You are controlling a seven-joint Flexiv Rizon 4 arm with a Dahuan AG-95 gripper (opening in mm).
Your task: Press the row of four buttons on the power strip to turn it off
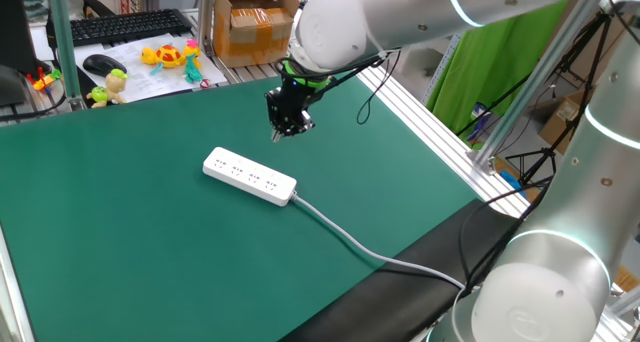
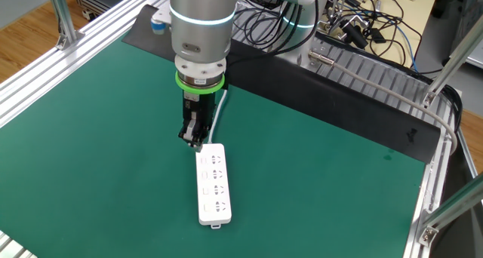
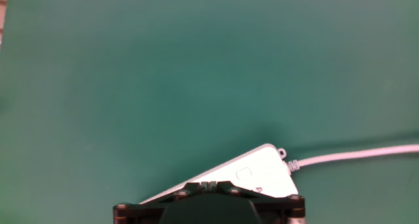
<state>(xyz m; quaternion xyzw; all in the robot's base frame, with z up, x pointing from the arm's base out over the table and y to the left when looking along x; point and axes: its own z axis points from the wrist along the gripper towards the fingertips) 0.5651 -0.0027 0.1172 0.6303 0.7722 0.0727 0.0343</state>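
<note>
Strip (image 1: 250, 176): flat on the green tabletop (image 1: 120, 232), cable (image 1: 360, 244) trailing off its end toward the arm's base.
Buttons (image 2: 204, 184): small, in a line along the top.
Hand (image 2: 195, 142): fingers closed, empty, poised above the strip's cable end.

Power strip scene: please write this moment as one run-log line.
claw: shut, above cable end of power strip, holding nothing | row of four buttons: contact unclear | cable: trails off mat

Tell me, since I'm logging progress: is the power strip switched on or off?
Cannot tell. The power strip lies flat on the green mat; no indicator light or button position is visible.
</note>
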